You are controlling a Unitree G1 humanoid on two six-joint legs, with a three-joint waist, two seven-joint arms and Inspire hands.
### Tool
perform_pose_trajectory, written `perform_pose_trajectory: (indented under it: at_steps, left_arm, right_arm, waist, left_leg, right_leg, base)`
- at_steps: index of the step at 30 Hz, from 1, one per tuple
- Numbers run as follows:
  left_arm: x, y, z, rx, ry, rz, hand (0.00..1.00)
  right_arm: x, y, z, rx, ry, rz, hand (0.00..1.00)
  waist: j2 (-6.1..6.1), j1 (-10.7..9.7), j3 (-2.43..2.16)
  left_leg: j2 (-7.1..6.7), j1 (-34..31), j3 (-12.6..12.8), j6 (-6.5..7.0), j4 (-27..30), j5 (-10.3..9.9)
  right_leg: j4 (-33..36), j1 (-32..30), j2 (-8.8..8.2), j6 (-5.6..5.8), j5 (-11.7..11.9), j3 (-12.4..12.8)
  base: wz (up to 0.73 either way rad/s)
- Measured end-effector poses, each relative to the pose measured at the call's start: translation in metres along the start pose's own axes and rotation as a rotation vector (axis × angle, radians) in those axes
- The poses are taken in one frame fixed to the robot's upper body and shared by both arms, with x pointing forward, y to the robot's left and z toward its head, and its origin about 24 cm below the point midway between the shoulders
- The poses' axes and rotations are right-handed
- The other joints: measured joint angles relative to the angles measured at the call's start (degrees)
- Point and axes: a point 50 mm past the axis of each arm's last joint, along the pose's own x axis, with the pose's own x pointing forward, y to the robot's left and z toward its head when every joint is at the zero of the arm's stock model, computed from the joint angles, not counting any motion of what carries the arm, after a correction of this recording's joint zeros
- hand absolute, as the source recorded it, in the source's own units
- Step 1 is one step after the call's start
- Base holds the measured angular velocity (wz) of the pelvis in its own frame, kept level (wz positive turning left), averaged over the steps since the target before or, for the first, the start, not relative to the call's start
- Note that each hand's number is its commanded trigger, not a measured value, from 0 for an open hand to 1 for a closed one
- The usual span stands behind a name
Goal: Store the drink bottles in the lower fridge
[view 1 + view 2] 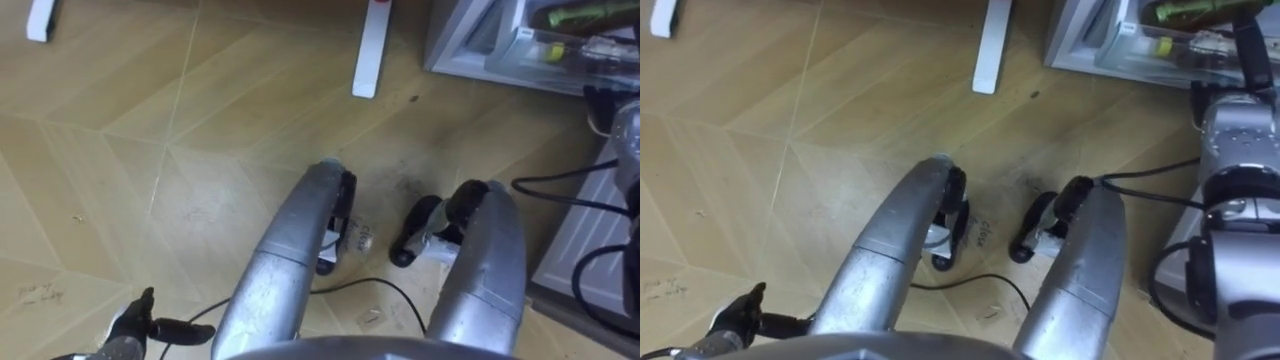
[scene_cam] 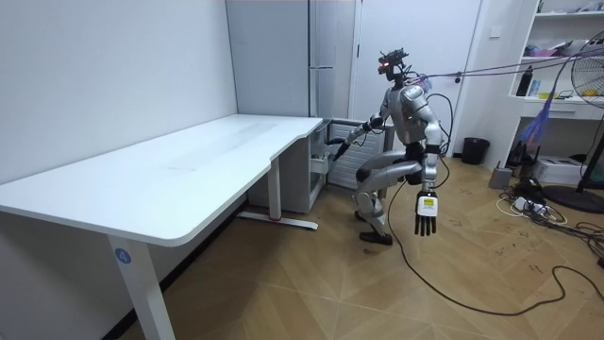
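The lower fridge point(image 1: 462, 40) stands open, close to the right robot hand point(image 2: 334, 145). Inside, a green drink bottle point(image 1: 562, 15) and a clear one point(image 1: 588, 47) lie on their sides.

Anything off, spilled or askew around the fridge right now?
Nothing stands out. The lower fridge drawer is pulled open with a green bottle lying in it, as the task needs. The wooden floor shows faint scuffs but no spill. The left hand hangs open beside the robot.
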Motion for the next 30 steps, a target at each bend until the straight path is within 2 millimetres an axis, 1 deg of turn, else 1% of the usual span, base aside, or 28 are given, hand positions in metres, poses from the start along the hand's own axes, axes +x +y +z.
perform_pose_trajectory:
  at_steps: [2, 4, 7, 8, 9, 11, 12, 13, 14, 15, 16, 17, 19, 21, 22, 23, 24, 27, 30]
  left_arm:
    - [-0.002, 0.000, -0.006, 0.001, 0.007, -0.001, 0.00]
    - [-0.003, -0.001, -0.011, 0.003, 0.019, -0.001, 0.00]
    - [-0.008, -0.002, -0.020, 0.003, 0.025, -0.005, 0.00]
    - [-0.010, -0.002, -0.021, 0.003, 0.021, -0.006, 0.00]
    - [-0.010, -0.002, -0.021, 0.003, 0.020, -0.002, 0.00]
    - [-0.011, 0.001, -0.023, 0.008, 0.018, 0.013, 0.00]
    - [-0.011, 0.002, -0.022, 0.011, 0.016, 0.016, 0.00]
    - [-0.011, 0.006, -0.021, 0.017, 0.006, 0.023, 0.00]
    - [-0.012, 0.009, -0.021, 0.024, 0.001, 0.030, 0.00]
    - [-0.012, 0.012, -0.021, 0.032, 0.003, 0.036, 0.00]
    - [-0.012, 0.014, -0.022, 0.039, 0.004, 0.038, 0.00]
    - [-0.013, 0.016, -0.023, 0.052, 0.008, 0.039, 0.00]
    - [-0.014, 0.015, -0.028, 0.060, 0.020, 0.035, 0.00]
    - [-0.014, 0.013, -0.028, 0.070, 0.021, 0.023, 0.00]
    - [-0.014, 0.013, -0.028, 0.071, 0.022, 0.024, 0.00]
    - [-0.014, 0.013, -0.028, 0.072, 0.020, 0.025, 0.00]
    - [-0.014, 0.014, -0.028, 0.072, 0.019, 0.025, 0.00]
    - [-0.014, 0.014, -0.028, 0.073, 0.018, 0.026, 0.00]
    - [-0.014, 0.014, -0.028, 0.074, 0.019, 0.024, 0.00]
  right_arm:
    - [-0.001, 0.002, -0.001, -0.016, -0.003, -0.006, 0.00]
    - [-0.002, 0.005, -0.002, -0.013, -0.006, -0.009, 0.00]
    - [-0.005, 0.011, 0.001, -0.012, -0.008, -0.007, 0.00]
    - [-0.007, 0.018, 0.004, -0.015, -0.013, 0.017, 0.00]
    - [-0.008, 0.022, 0.005, -0.020, -0.015, 0.032, 0.00]
    - [-0.012, 0.041, 0.004, -0.044, -0.014, 0.087, 0.00]
    - [-0.014, 0.046, 0.003, -0.040, -0.013, 0.102, 0.00]
    - [-0.016, 0.058, 0.003, -0.033, -0.011, 0.131, 0.00]
    - [-0.019, 0.067, 0.003, -0.027, -0.011, 0.167, 0.00]
    - [-0.021, 0.077, 0.003, -0.024, -0.011, 0.203, 0.00]
    - [-0.023, 0.081, 0.003, -0.026, -0.012, 0.215, 0.00]
    - [-0.025, 0.088, 0.003, -0.022, -0.013, 0.264, 0.00]
    - [-0.022, 0.080, -0.001, -0.051, -0.009, 0.255, 0.00]
    - [-0.023, 0.082, -0.001, -0.051, -0.011, 0.269, 0.00]
    - [-0.024, 0.082, -0.001, -0.052, -0.010, 0.274, 0.00]
    - [-0.024, 0.083, -0.002, -0.060, -0.007, 0.278, 0.00]
    - [-0.024, 0.083, -0.003, -0.060, -0.006, 0.280, 0.00]
    - [-0.025, 0.084, -0.003, -0.061, -0.006, 0.282, 0.00]
    - [-0.025, 0.084, -0.003, -0.061, -0.005, 0.284, 0.00]
  waist:
    - [0.12, 0.0, -0.03]
    - [0.38, 0.1, -0.06]
    - [0.84, 0.0, -0.23]
    - [1.12, 0.1, -0.23]
    - [1.23, 0.1, -0.21]
    - [1.52, 0.1, -0.23]
    - [1.53, 0.1, -0.23]
    - [1.49, 0.1, -0.21]
    - [1.53, 0.2, -0.23]
    - [1.57, 0.2, -0.26]
    - [1.60, 0.3, -0.28]
    - [1.64, 0.4, -0.26]
    - [1.69, 0.1, -0.25]
    - [1.77, 0.2, -0.24]
    - [1.80, 0.2, -0.26]
    - [1.81, 0.3, -0.27]
    - [1.81, 0.4, -0.27]
    - [1.83, 0.9, -0.28]
    - [1.83, 1.2, -0.28]
  left_leg:
    - [0.09, -0.1, -0.2, -0.37, 0.0, -0.1]
    - [0.14, 0.0, -0.3, -0.82, 0.0, -0.3]
    - [0.27, 0.2, -0.4, -0.91, 0.0, -0.3]
    - [0.37, 0.1, -0.4, -1.04, 0.0, -0.4]
    - [0.46, 0.1, -0.4, -1.28, 0.0, -0.5]
    - [0.64, 0.4, -0.7, -2.09, 0.0, -0.8]
    - [0.76, 0.4, -0.8, -2.41, 0.0, -0.8]
    - [1.27, 0.3, -1.1, -2.95, 0.0, -0.6]
    - [1.58, 0.3, -1.8, -3.42, 0.0, -0.4]
    - [1.96, 0.6, -2.4, -3.57, 0.0, -0.3]
    - [2.30, 0.8, -2.8, -3.93, 0.0, -0.1]
    - [2.56, 1.4, -3.5, -4.40, 0.0, 0.1]
    - [2.74, 2.3, -4.2, -4.57, 0.0, 0.2]
    - [3.21, 2.3, -4.2, -4.72, -0.1, 0.1]
    - [3.28, 2.3, -4.3, -5.02, -0.1, 0.1]
    - [3.28, 2.3, -4.4, -5.11, -0.1, 0.1]
    - [3.28, 2.3, -4.5, -5.13, -0.1, 0.1]
    - [3.29, 2.2, -4.7, -5.49, -0.1, -0.1]
    - [3.30, 2.3, -4.8, -5.56, -0.2, -0.1]
  right_leg:
    - [0.2, 0.1, -0.02, -0.38, -0.3, -0.2]
    - [0.3, 0.1, 0.00, -0.34, -0.6, -0.2]
    - [0.4, 0.4, -0.54, -0.40, -0.6, -0.7]
    - [0.4, 0.4, -0.99, -0.40, -0.6, -1.0]
    - [0.4, 0.4, -1.09, -0.40, -0.6, -1.1]
    - [0.5, 0.8, -1.43, -0.55, -0.7, -1.7]
    - [0.5, 0.9, -1.62, -0.60, -0.7, -2.0]
    - [0.6, 1.2, -2.01, -0.92, -0.9, -2.8]
    - [0.5, 1.7, -2.05, -1.87, -1.4, -3.8]
    - [0.4, 2.6, -2.02, -2.03, -1.5, -4.7]
    - [0.3, 3.1, -1.99, -2.16, -1.5, -5.2]
    - [0.3, 4.5, -1.99, -3.03, -2.0, -6.3]
    - [0.2, 6.0, -1.89, -3.35, -2.1, -7.0]
    - [0.3, 6.0, -1.85, -3.48, -2.2, -7.2]
    - [0.3, 6.0, -1.85, -3.58, -2.2, -7.4]
    - [0.3, 6.0, -1.86, -3.96, -2.4, -7.5]
    - [0.3, 6.0, -1.88, -4.06, -2.5, -7.6]
    - [0.3, 6.0, -1.95, -4.23, -2.6, -7.9]
    - [0.3, 6.0, -1.96, -4.28, -2.6, -8.0]
  base:
    - [0.05]
    - [0.05]
    - [0.04]
    - [0.04]
    - [0.04]
    - [0.08]
    - [0.15]
    - [0.18]
    - [0.22]
    - [0.18]
    - [0.18]
    - [0.16]
    - [0.15]
    - [0.03]
    - [0.00]
    - [0.00]
    - [0.00]
    - [0.00]
    - [0.00]
